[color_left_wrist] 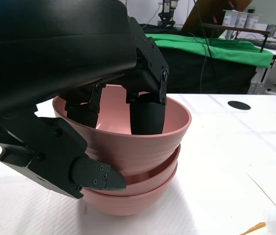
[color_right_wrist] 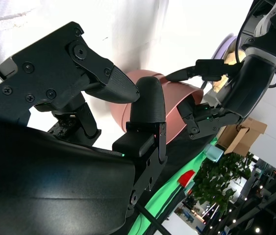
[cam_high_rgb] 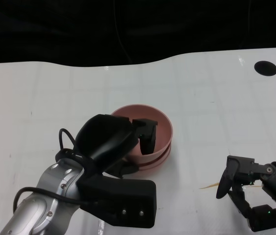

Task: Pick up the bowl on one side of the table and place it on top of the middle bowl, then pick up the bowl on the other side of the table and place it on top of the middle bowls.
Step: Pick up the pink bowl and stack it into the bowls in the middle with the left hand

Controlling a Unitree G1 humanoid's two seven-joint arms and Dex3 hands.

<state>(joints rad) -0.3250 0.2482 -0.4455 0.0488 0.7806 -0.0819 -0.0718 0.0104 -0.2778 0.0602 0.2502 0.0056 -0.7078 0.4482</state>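
Three pink bowls are nested in a stack (cam_high_rgb: 161,157) at the table's middle. My left hand (cam_high_rgb: 109,139) grips the top bowl (cam_high_rgb: 161,123) at its near-left rim. In the left wrist view its fingers (color_left_wrist: 147,116) reach down inside the top bowl (color_left_wrist: 173,133) and the thumb (color_left_wrist: 96,177) lies outside, against the lower bowls (color_left_wrist: 142,201). The top bowl sits in the one beneath it. My right hand (cam_high_rgb: 254,190) hovers low at the near right, fingers nearly closed and holding nothing. The right wrist view shows that hand (color_right_wrist: 103,98) with the pink stack (color_right_wrist: 174,93) beyond it.
A round black hole (cam_high_rgb: 265,68) lies in the white table at the far right. A thin yellowish strip (cam_high_rgb: 209,186) rests on the table between the stack and my right hand. The table's far edge curves, with darkness beyond.
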